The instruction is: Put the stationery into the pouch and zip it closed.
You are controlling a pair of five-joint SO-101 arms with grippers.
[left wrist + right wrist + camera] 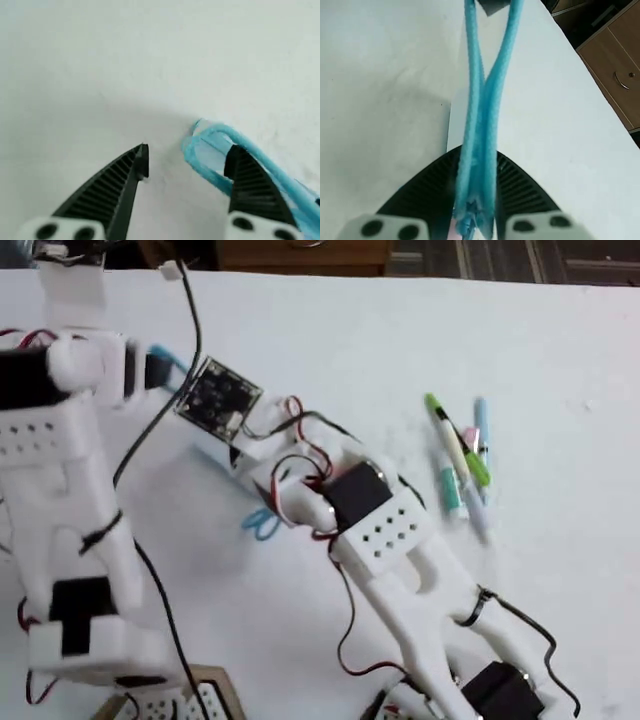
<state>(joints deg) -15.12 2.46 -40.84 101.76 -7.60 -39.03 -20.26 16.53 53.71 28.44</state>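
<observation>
The pouch is pale, almost the table's colour, with a bright blue trim (215, 145). My left gripper (187, 160) is open low over the table, and the blue trim lies against one of its fingers (247, 182). My right gripper (477, 160) is shut on a doubled blue cord (482, 100) of the pouch, which runs straight away from the jaws. In the high view the right arm (385, 530) reaches to mid-table and the left arm (60, 440) stands at the left. Several pens (460, 455), green, white and light blue, lie in a bunch to the right.
A small blue loop (262, 523) lies on the table beside the right arm's wrist. Red and black cables (300, 470) hang around that wrist. A wooden cabinet (615, 65) stands beyond the table's edge.
</observation>
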